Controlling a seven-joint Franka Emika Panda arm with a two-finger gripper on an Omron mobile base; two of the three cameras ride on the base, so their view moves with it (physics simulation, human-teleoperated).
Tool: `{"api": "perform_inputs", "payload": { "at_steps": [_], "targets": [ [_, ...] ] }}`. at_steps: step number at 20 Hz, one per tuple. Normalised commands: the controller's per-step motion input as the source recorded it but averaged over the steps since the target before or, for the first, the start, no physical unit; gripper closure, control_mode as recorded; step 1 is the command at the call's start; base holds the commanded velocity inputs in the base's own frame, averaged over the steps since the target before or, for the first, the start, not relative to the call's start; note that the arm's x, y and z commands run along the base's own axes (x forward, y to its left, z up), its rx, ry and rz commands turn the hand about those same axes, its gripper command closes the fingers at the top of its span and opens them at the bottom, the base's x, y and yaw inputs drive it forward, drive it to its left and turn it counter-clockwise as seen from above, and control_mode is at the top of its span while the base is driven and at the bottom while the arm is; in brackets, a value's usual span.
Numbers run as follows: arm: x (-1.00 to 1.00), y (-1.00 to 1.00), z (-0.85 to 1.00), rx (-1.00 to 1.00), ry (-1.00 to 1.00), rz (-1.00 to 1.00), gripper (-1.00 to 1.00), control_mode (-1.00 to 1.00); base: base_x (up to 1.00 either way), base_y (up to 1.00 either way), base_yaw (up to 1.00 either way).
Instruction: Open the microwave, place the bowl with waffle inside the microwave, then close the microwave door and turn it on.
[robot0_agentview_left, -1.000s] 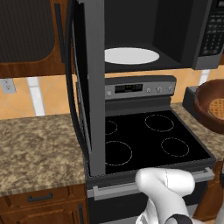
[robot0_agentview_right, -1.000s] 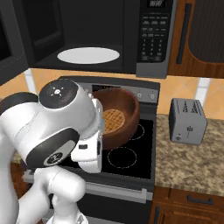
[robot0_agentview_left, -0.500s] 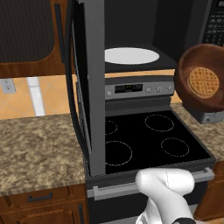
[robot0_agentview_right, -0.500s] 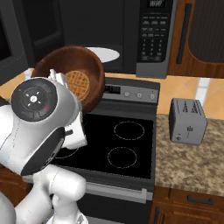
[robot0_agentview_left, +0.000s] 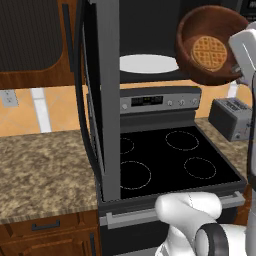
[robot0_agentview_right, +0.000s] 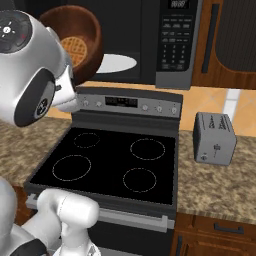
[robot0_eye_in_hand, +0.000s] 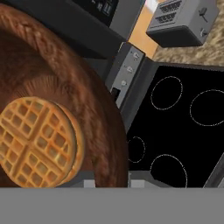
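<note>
The microwave (robot0_agentview_right: 175, 45) hangs over the stove with its white turntable (robot0_agentview_left: 148, 63) showing in the open cavity. The microwave door (robot0_agentview_left: 107, 100) is swung wide open to the left and stands edge-on. The reddish-brown bowl (robot0_agentview_left: 210, 45) hangs in the air in front of the cavity's right side, tilted toward the camera, with a round waffle (robot0_agentview_left: 210, 52) in it. My gripper (robot0_agentview_left: 240, 70) is shut on the bowl's right rim. In the hand view the bowl (robot0_eye_in_hand: 87, 96) and waffle (robot0_eye_in_hand: 37, 142) lie just beyond my gripper (robot0_eye_in_hand: 113, 183). From the right side the bowl (robot0_agentview_right: 75, 35) is partly behind my arm.
A black glass cooktop (robot0_agentview_left: 170, 160) with its control panel (robot0_agentview_right: 120, 102) lies below the microwave. A grey toaster (robot0_agentview_right: 214, 137) stands on the granite counter (robot0_agentview_right: 220, 185) to the right. More granite counter (robot0_agentview_left: 45, 175) runs to the left, under the open door. Brown cabinets flank the microwave.
The bowl with the waffle has risen from beside the stove's right edge to the height of the microwave cavity and moved left toward it. The door has stayed open.
</note>
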Motion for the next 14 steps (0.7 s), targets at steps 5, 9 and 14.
{"api": "perform_inputs", "payload": {
  "at_steps": [5,9,14],
  "targets": [
    [0.99,0.43,0.00,-0.01,-0.07,-0.10,1.00,-1.00,0.00,0.00,0.00],
    [1.00,0.29,0.00,-0.01,0.05,-0.03,1.00,-1.00,0.00,0.00,0.00],
    [0.95,0.00,0.02,0.00,0.26,0.00,1.00,-1.00,0.00,0.00,0.00]
  ]
}}
